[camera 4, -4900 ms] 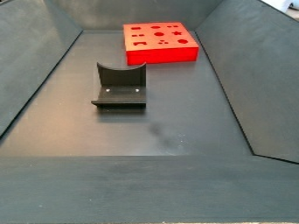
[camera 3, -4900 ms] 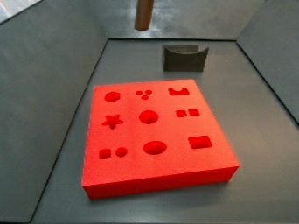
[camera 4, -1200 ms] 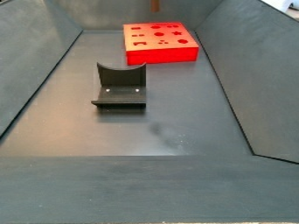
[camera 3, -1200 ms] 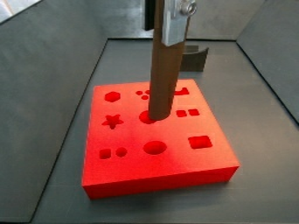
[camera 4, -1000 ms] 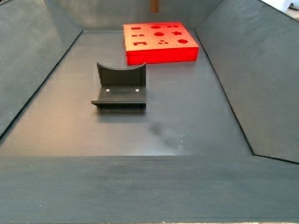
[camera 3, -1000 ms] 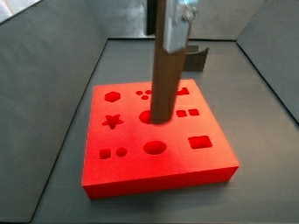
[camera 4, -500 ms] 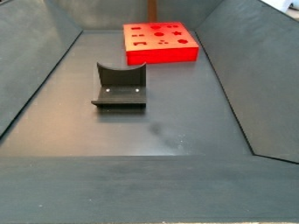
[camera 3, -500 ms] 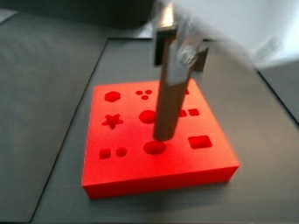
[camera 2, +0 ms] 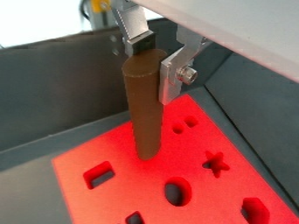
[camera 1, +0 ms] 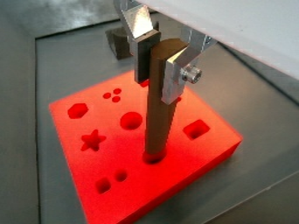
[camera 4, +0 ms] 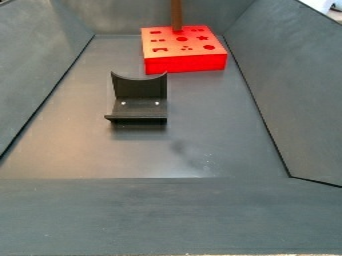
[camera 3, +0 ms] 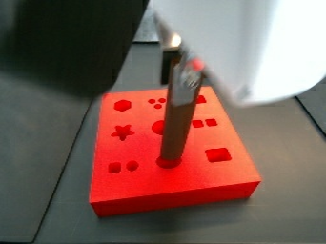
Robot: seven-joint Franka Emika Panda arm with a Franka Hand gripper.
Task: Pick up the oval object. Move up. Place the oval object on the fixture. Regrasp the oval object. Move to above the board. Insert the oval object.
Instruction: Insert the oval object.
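Insertion stage under way, peg tip at the board.
We find the pincer (camera 1: 160,54) clamped on the upright oval object (camera 1: 156,114), whose lower end meets a hole in the board (camera 1: 187,156); seating depth we cannot confirm. Neighbouring cut-outs crowd the target; the fixture (camera 4: 136,99) stands empty, well apart, leaving open floor around it.

The gripper (camera 1: 158,54) holds the oval object (camera 1: 158,118) upright (tip in a hole) on the board (camera 1: 205,153).
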